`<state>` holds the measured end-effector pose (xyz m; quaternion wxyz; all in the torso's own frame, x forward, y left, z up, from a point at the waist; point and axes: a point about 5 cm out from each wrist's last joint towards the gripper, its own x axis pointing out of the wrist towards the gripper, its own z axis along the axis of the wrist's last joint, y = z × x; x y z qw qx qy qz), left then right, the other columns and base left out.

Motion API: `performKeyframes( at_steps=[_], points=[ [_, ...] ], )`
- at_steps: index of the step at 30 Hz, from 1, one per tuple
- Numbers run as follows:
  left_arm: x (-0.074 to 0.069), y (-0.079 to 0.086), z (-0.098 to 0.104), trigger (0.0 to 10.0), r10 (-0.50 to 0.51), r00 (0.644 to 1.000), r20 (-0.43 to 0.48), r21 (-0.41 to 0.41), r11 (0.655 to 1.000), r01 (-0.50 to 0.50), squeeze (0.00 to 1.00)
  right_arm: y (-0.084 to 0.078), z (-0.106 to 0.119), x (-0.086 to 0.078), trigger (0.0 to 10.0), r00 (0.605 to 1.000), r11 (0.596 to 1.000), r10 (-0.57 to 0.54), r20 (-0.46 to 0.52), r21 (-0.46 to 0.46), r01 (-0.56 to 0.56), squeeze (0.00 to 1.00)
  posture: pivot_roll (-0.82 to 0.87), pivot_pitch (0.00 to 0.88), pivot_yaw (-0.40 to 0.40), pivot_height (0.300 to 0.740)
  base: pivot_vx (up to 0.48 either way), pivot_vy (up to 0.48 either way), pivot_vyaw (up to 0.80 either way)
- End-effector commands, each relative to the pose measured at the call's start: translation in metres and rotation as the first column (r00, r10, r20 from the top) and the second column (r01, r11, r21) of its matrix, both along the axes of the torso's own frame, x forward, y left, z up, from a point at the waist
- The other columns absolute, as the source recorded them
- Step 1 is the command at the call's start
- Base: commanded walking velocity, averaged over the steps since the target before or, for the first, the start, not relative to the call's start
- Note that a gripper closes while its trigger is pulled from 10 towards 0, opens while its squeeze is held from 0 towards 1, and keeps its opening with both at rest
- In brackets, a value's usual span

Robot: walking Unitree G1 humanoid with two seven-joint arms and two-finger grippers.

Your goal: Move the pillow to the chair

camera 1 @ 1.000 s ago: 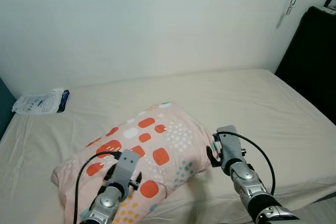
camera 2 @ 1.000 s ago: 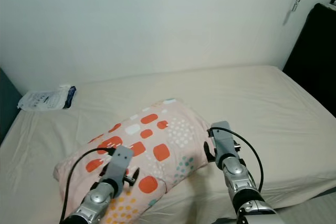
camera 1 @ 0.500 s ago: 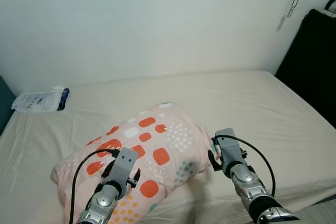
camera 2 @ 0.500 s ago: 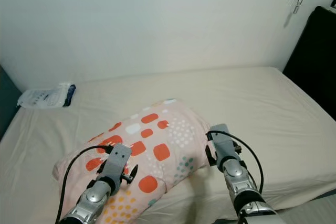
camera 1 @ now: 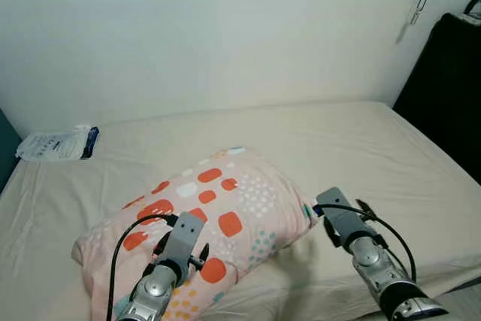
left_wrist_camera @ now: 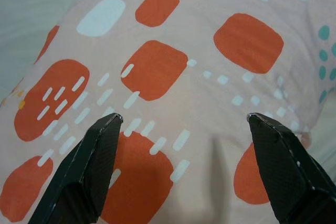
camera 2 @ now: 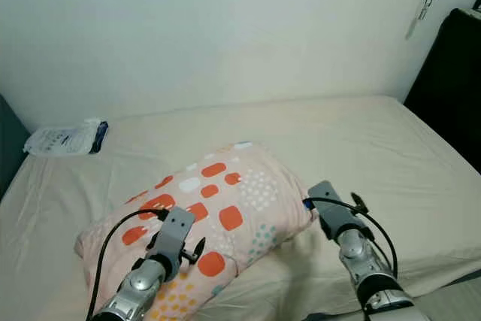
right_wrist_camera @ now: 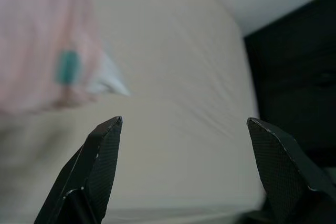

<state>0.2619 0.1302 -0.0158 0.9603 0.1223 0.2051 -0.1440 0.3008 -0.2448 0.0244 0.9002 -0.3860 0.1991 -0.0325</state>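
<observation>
A pink pillow [camera 1: 210, 208] with orange, white and teal patches lies across the near part of the beige bed [camera 1: 361, 148]. My left gripper [left_wrist_camera: 184, 124] is open just above the pillow's [left_wrist_camera: 173, 61] near left part, its fingers [left_wrist_camera: 100, 140] spread wide over the fabric. My right gripper [right_wrist_camera: 184, 124] is open too, beside the pillow's right corner [right_wrist_camera: 63, 66] and pointing over the bare sheet. The left arm [camera 1: 176, 242] and the right arm [camera 1: 346, 227] rise from the bottom edge of the head views.
A white and blue packet [camera 1: 56, 144] lies at the bed's far left by the wall. Something tall and black [camera 1: 447, 80] stands to the right of the bed. The white wall [camera 1: 225, 28] runs behind it.
My right arm has swung to the right, away from the pillow's right edge. The left arm has barely moved.
</observation>
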Motion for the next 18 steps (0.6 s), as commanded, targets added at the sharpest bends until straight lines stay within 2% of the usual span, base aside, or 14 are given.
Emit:
performKeyframes(
  at_steps=[1,2,4,5,6,7,10,11,12,13,15,16,17,18],
  points=[
    [-0.004,0.006,-0.004,10.0,0.010,1.000,-0.023,0.007,1.000,-0.010,0.00,0.000,0.001,0.001,10.0,1.000,0.998,0.002,-0.006,-0.057,-0.002,0.00,0.01,0.000,-0.033,0.740,0.000,0.000,0.00],
    [-0.005,0.007,-0.004,10.0,0.016,1.000,-0.024,0.005,1.000,-0.016,0.00,-0.003,0.003,0.003,10.0,1.000,0.991,0.021,-0.001,-0.130,-0.021,0.00,0.02,0.000,-0.039,0.740,0.000,0.000,0.00],
    [-0.005,0.007,-0.004,10.0,0.016,1.000,-0.024,0.005,1.000,-0.016,0.00,-0.003,0.003,0.003,10.0,1.000,0.991,0.021,-0.001,-0.130,-0.021,0.00,0.02,0.000,-0.039,0.740,0.000,0.000,0.00],
    [-0.005,0.008,-0.004,10.0,0.020,0.999,-0.025,0.004,1.000,-0.019,0.00,-0.006,0.005,0.003,10.0,0.999,0.978,0.038,0.002,-0.204,-0.037,0.00,0.02,0.000,-0.040,0.740,0.000,0.000,0.00],
    [-0.005,0.008,-0.004,10.0,0.020,0.999,-0.025,0.004,1.000,-0.019,0.00,-0.006,0.005,0.003,10.0,0.999,0.978,0.038,0.002,-0.204,-0.037,0.00,0.02,0.000,-0.040,0.740,0.000,0.000,0.00],
    [-0.006,0.009,-0.005,10.0,0.023,0.999,-0.028,0.003,1.000,-0.023,0.00,-0.009,0.006,0.003,10.0,0.998,0.948,0.068,-0.013,-0.311,-0.069,0.00,0.02,0.000,-0.039,0.740,0.000,0.000,0.00],
    [-0.006,0.009,-0.005,10.0,0.025,0.999,-0.029,0.002,1.000,-0.025,0.00,-0.012,0.006,0.003,10.0,0.998,0.940,0.051,-0.025,-0.337,-0.056,0.00,0.02,0.000,-0.039,0.740,0.000,0.000,0.00],
    [-0.007,0.009,-0.005,10.0,0.025,0.999,-0.031,0.001,1.000,-0.025,0.00,-0.013,0.008,0.004,10.0,0.999,0.918,0.046,-0.017,-0.393,-0.049,0.00,0.03,0.000,-0.041,0.740,0.000,0.000,0.00],
    [-0.007,0.009,-0.005,10.0,0.025,0.999,-0.031,0.001,1.000,-0.025,0.00,-0.013,0.008,0.004,10.0,0.999,0.918,0.046,-0.017,-0.393,-0.049,0.00,0.03,0.000,-0.041,0.740,0.000,0.000,0.00],
    [-0.007,0.009,-0.005,10.0,0.026,0.999,-0.032,-0.001,1.000,-0.026,0.00,-0.013,0.012,0.007,10.0,0.998,0.903,0.068,-0.013,-0.425,-0.067,0.00,0.03,0.000,-0.044,0.740,0.000,0.000,0.00],
    [-0.007,0.009,-0.004,10.0,0.033,0.999,-0.033,-0.008,0.999,-0.033,0.00,-0.020,0.018,0.008,10.0,0.995,0.824,0.095,-0.002,-0.561,-0.080,0.00,0.04,0.000,-0.045,0.740,0.000,0.000,0.00],
    [-0.007,0.009,-0.004,10.0,0.033,0.999,-0.033,-0.008,0.999,-0.033,0.00,-0.020,0.018,0.008,10.0,0.995,0.824,0.095,-0.002,-0.561,-0.080,0.00,0.04,0.000,-0.045,0.740,0.000,0.000,0.00],
    [-0.007,0.009,-0.004,10.0,0.034,0.999,-0.032,-0.009,0.999,-0.035,0.00,-0.023,0.020,0.008,10.0,0.994,0.794,0.107,-0.006,-0.601,-0.088,0.00,0.03,0.000,-0.045,0.740,0.000,0.000,0.00],
    [-0.007,0.009,-0.004,10.0,0.035,0.999,-0.033,-0.009,0.999,-0.035,0.00,-0.024,0.018,0.006,10.0,0.991,0.815,0.135,-0.015,-0.567,-0.120,0.00,0.03,0.000,-0.044,0.740,0.000,0.000,0.00]
  ],
)
